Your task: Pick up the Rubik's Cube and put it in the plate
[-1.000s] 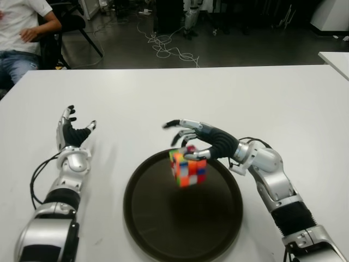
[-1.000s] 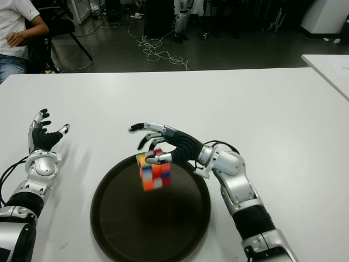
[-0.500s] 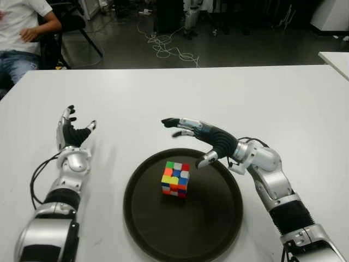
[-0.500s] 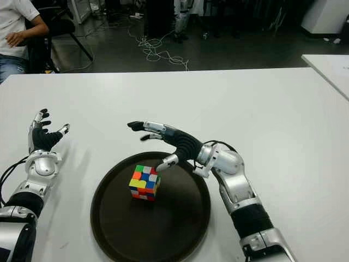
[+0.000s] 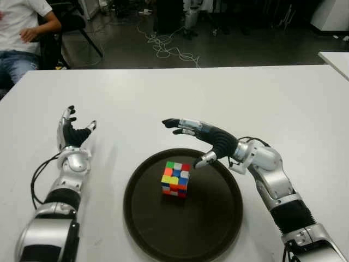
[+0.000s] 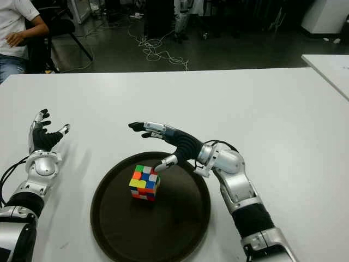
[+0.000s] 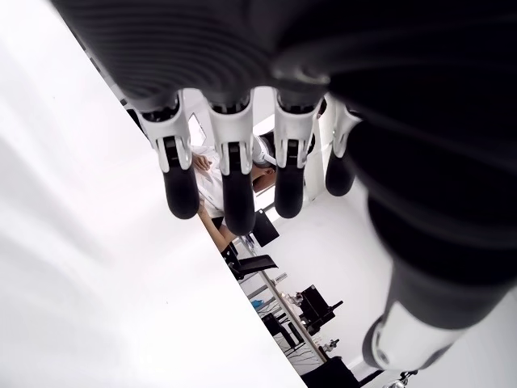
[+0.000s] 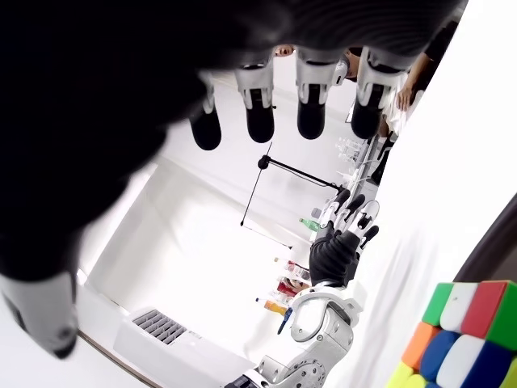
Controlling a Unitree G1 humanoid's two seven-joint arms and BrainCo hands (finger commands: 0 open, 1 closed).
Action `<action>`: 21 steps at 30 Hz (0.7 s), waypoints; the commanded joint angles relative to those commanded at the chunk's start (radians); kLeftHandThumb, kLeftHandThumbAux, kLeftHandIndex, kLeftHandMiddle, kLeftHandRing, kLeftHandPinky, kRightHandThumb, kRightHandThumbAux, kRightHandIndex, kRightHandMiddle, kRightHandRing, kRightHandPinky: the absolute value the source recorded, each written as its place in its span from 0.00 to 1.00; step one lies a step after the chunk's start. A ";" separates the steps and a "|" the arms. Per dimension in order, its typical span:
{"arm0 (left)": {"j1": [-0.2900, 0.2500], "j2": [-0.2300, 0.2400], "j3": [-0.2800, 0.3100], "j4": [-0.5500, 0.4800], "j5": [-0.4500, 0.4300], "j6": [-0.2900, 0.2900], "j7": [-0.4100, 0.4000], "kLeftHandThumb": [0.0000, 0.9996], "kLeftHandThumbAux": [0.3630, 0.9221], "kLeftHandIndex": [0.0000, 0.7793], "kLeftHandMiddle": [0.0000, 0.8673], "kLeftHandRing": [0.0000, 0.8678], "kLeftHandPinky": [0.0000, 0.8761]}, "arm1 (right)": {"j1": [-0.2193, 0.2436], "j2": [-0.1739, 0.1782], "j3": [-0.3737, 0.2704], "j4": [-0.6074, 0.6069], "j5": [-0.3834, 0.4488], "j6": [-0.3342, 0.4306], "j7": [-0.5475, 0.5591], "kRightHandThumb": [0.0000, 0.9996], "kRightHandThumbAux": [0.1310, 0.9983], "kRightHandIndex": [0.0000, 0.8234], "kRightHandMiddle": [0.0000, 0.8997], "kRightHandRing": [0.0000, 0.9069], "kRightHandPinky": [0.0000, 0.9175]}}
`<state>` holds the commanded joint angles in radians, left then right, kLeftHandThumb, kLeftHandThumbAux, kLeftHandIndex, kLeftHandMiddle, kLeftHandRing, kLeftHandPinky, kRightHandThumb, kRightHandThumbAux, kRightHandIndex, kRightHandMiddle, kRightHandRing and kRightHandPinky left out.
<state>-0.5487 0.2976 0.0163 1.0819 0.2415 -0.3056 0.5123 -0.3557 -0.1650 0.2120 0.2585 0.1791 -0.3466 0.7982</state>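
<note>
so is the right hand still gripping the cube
No, the right hand has its fingers spread and holds nothing, while the Rubik's Cube sits apart from it in the plate.

The right hand (image 5: 204, 143) reaches forward and inward, fingers spread and empty, thumb pointing down; the left hand (image 5: 71, 132) is held apart on the left, fingers open and raised

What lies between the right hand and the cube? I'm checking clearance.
Only bare plate between right hand and Rubik's Cube, in the left eye view; in the right eye view the thumb tip overlaps the cube's corner.
</note>
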 joint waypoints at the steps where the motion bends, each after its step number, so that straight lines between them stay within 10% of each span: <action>1: 0.000 0.000 0.000 -0.001 0.000 0.001 0.000 0.26 0.69 0.13 0.18 0.19 0.20 | 0.000 0.001 -0.001 0.000 -0.001 -0.003 -0.002 0.00 0.56 0.00 0.00 0.00 0.00; 21: -0.002 -0.005 -0.001 0.000 0.001 0.007 0.003 0.29 0.70 0.13 0.18 0.19 0.21 | -0.042 -0.029 -0.023 0.061 -0.124 -0.131 -0.111 0.00 0.55 0.00 0.01 0.00 0.01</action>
<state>-0.5509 0.2927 0.0155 1.0824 0.2426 -0.2982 0.5158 -0.3982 -0.1945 0.1890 0.3197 0.0547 -0.4778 0.6868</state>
